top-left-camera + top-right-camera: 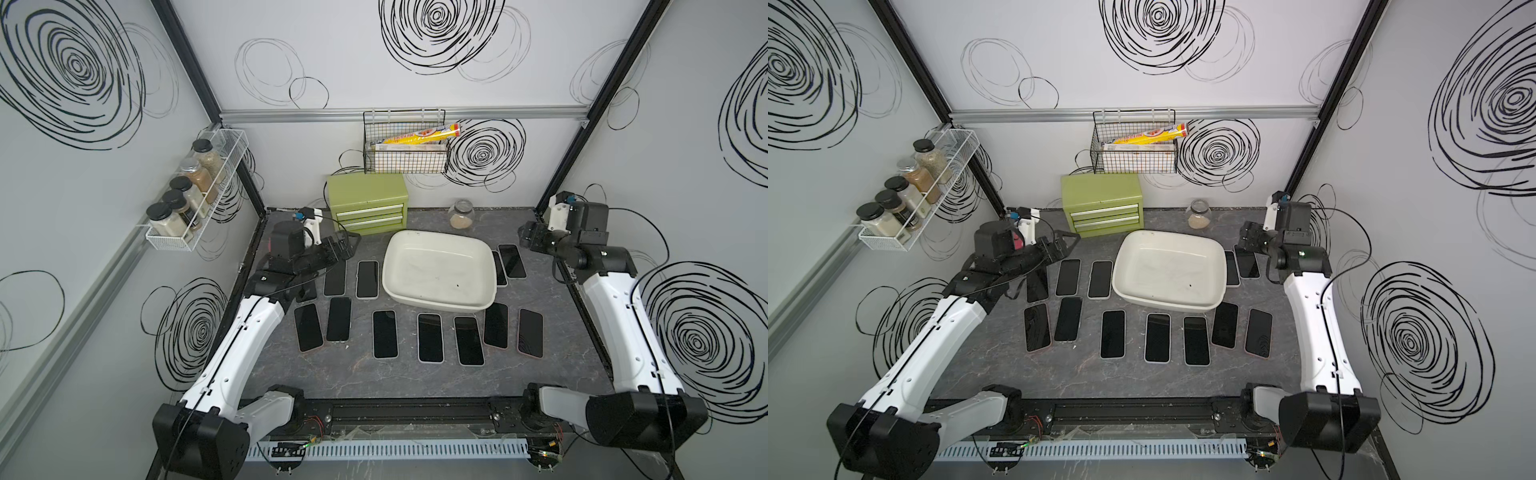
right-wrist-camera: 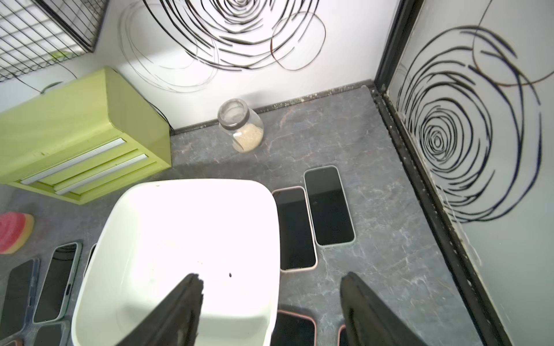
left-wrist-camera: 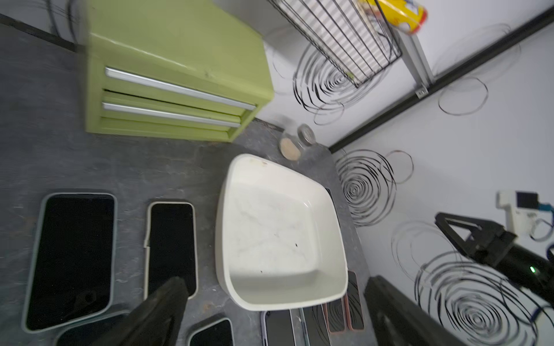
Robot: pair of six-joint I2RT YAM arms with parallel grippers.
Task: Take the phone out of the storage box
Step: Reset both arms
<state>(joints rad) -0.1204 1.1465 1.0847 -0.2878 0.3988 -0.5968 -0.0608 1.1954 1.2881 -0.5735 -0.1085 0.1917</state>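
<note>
The white storage box [image 1: 482, 297] sits mid-table and its inside is bare in both top views and in both wrist views [image 3: 236, 287] [image 2: 90, 299]. Several dark-screened phones [image 1: 385, 334] lie flat on the table around it, two of them [image 2: 329, 206] just to its right. My left gripper [image 1: 347, 245] [image 3: 275, 281] hovers open at the back left, above the phones there and apart from the box. At the back right my right gripper [image 1: 525, 237] [image 2: 271, 278] is open too, raised above the box's right rim, with nothing between its fingers.
A green two-drawer chest [image 1: 368, 203] and a glass jar [image 1: 461, 214] stand along the back wall. A black wire basket [image 1: 405, 143] hangs above them, and a spice rack [image 1: 195, 191] is on the left wall. A pink sponge [image 2: 13, 232] lies left of the chest.
</note>
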